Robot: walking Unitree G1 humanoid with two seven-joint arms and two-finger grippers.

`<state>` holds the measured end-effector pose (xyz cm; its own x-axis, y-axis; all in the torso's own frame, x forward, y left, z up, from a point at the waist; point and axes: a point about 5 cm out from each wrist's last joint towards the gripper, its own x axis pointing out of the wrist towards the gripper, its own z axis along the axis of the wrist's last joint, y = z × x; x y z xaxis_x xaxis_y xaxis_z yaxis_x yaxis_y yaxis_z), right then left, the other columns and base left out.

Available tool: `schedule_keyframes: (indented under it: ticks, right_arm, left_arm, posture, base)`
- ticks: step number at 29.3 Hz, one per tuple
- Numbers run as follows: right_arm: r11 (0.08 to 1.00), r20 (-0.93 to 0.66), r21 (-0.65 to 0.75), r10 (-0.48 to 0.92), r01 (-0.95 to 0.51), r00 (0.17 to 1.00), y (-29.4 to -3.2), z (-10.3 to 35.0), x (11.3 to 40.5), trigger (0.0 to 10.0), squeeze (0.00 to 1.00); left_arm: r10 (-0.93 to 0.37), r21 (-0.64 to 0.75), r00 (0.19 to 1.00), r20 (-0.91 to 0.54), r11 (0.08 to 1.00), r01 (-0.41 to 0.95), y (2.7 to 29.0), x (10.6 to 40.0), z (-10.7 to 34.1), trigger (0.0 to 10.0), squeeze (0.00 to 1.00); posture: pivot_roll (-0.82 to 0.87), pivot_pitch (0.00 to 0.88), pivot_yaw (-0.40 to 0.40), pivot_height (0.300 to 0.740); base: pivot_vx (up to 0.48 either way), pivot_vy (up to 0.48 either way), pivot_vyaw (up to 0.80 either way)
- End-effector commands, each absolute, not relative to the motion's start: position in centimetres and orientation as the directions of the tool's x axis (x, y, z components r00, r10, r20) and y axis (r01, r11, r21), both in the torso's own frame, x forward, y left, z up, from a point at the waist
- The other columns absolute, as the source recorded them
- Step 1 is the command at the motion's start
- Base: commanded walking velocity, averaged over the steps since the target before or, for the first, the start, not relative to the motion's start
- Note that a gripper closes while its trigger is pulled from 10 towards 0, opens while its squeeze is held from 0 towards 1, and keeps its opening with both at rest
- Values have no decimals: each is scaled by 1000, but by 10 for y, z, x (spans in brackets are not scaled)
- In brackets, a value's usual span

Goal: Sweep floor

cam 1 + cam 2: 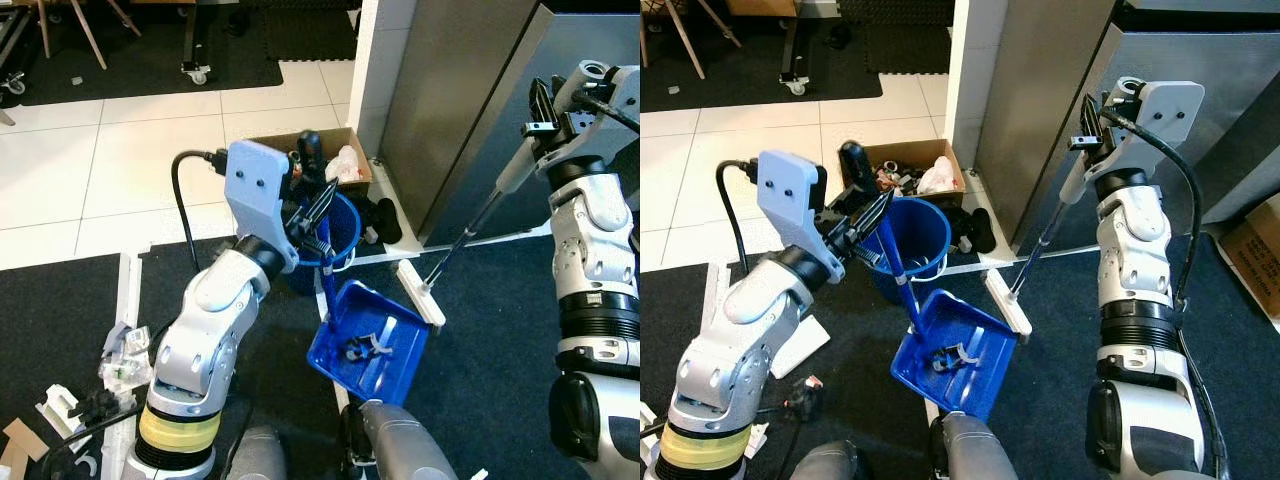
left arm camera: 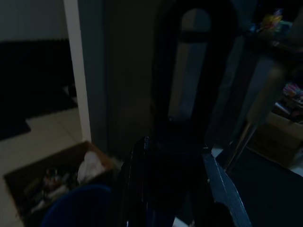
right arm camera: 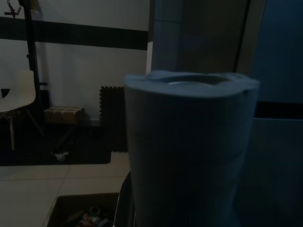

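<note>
I took the blue bucket (image 1: 915, 235) as my landmark. My left gripper (image 1: 318, 215) hung just over its near rim, fingers closed around the top of the blue dustpan handle (image 1: 898, 268), which ran down past the bucket's front. I held it up there so the dustpan (image 1: 368, 343) could sit tilted on the dark mat just in front of the bucket, mouth turned toward the broom and close enough, I judged, to tip into the bucket afterward. A few bits of debris (image 1: 368, 345) already lay in the tray.

My right gripper (image 1: 1090, 140) was up and well to the right of the bucket, near the grey cabinet (image 1: 1040, 90), fingers clamped on the grey grip at the top of the broom pole (image 1: 1040, 240). That high hold let the pole slant down toward the bucket, so the white broom head (image 1: 420, 292) rested at the dustpan's open edge, just to the bucket's right and in front of it.

Behind the bucket stood a cardboard box (image 1: 905, 165) of odds and ends. More scraps (image 1: 120, 350) lay on the mat to the bucket's left, so I judged the sweeping unfinished.
</note>
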<state>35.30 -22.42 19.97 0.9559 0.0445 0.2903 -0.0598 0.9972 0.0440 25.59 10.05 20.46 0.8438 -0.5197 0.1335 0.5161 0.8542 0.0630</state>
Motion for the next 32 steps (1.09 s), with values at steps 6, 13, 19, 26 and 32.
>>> schedule_keyframes:
  ticks: [6, 13, 19, 26, 32]
  right_arm:
    - [996, 338, 58, 38, -61, 941, -223, 209, 356, 10000, 0]
    - [996, 334, 59, 39, -62, 942, -222, 207, 357, 10000, 0]
    - [996, 334, 59, 39, -62, 942, -222, 207, 358, 10000, 0]
    - [996, 333, 60, 41, -65, 942, -221, 206, 358, 10000, 0]
    - [996, 333, 62, 43, -67, 942, -220, 205, 359, 10000, 0]
  left_arm:
    - [-498, 189, 844, 202, 865, 465, 105, 259, 233, 10000, 0]
    - [-299, 160, 917, 263, 951, 264, 144, 280, 261, 10000, 0]
    - [-150, 144, 943, 296, 983, 112, 172, 289, 274, 10000, 0]
    - [-119, 180, 923, 366, 982, 55, 185, 291, 298, 10000, 0]
    - [-72, 195, 912, 404, 981, -9, 200, 299, 312, 10000, 0]
  posture:
    - [53, 0, -63, 740]
    - [53, 0, -63, 740]
    - [55, 0, -67, 740]
    - [54, 0, -66, 740]
    - [51, 0, -66, 740]
  base:
    - [0, 0, 0]
    - [0, 0, 0]
    - [0, 0, 0]
    - [0, 0, 0]
    - [0, 0, 0]
